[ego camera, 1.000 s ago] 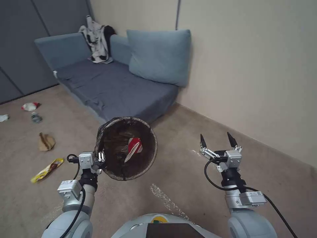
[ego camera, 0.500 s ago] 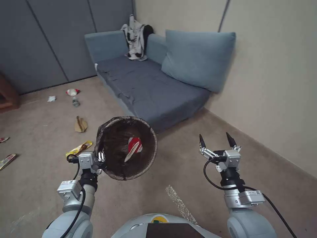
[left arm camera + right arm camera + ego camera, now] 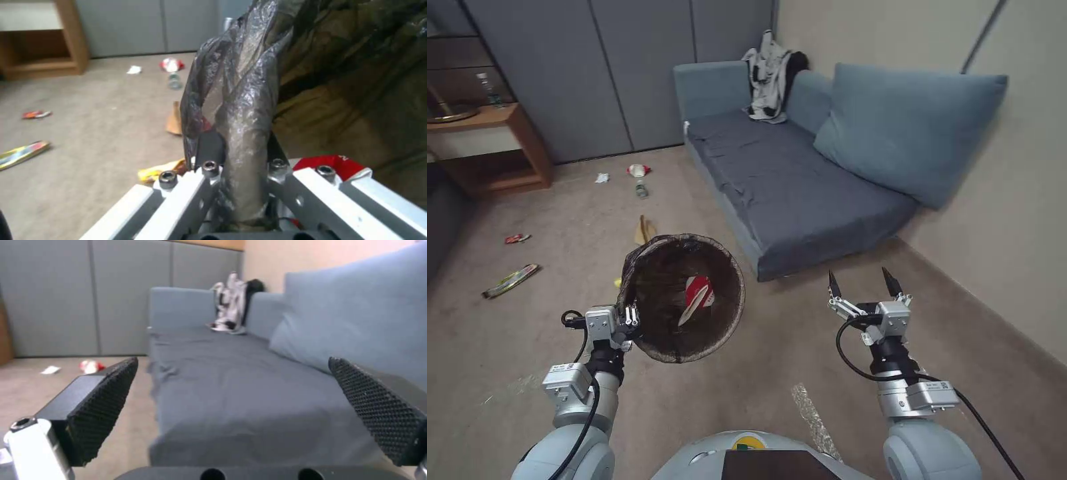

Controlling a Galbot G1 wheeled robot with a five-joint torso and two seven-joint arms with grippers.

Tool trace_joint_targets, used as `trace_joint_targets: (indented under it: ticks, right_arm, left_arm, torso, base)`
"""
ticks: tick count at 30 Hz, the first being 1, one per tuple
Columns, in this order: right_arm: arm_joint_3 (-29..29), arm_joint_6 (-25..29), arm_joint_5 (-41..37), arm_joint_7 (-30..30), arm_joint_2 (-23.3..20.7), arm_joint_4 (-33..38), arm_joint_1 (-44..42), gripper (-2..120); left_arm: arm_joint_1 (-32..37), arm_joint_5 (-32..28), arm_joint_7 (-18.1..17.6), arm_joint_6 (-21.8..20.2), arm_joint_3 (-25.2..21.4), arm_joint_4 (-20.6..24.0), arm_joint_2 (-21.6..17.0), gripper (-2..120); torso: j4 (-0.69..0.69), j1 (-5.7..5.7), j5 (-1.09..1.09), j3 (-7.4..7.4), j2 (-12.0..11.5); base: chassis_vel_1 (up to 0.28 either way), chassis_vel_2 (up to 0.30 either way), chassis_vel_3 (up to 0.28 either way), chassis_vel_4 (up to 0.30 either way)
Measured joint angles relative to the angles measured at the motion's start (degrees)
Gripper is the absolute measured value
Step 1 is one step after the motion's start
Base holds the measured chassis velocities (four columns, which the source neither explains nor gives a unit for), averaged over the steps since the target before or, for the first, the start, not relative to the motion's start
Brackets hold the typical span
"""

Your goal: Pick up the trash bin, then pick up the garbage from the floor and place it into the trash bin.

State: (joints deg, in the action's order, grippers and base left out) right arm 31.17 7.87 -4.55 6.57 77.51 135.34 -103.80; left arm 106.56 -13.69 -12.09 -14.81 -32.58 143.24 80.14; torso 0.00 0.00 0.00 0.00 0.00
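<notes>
The left gripper [image 3: 630, 319] pinches the bin [image 3: 657, 333] by its bagged rim, a cup [image 3: 697, 297] inside, while the right gripper [image 3: 860, 285] hovers, fingers wide.

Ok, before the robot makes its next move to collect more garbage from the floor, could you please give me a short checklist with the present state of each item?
1. Left gripper shut on the rim of the trash bin: ok.
2. Bin held off the floor, mouth open toward the camera: ok.
3. Red-and-white paper cup already inside the bin: ok.
4. Right gripper open and holding nothing: ok.
5. Garbage left on the floor, brown paper bag, small bottle and yellow snack wrapper: not ok, not yet collected.
6. Grip firm enough on the bag-lined rim: cannot tell.
</notes>
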Motion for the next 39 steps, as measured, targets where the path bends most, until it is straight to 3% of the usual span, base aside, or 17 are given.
trace_joint_targets:
  ticks: [39]
  right_arm:
    - [-1.2,-2.4,-0.2,2.0,-0.9,0.1,0.9,100]
  left_arm:
    - [0.2,0.7,0.0,0.6,0.2,0.0,0.3,3]
  torso:
    - [0.0,0.0,0.0,0.0,0.0]
  base:
    - [0.104,0.108,0.104,0.1]
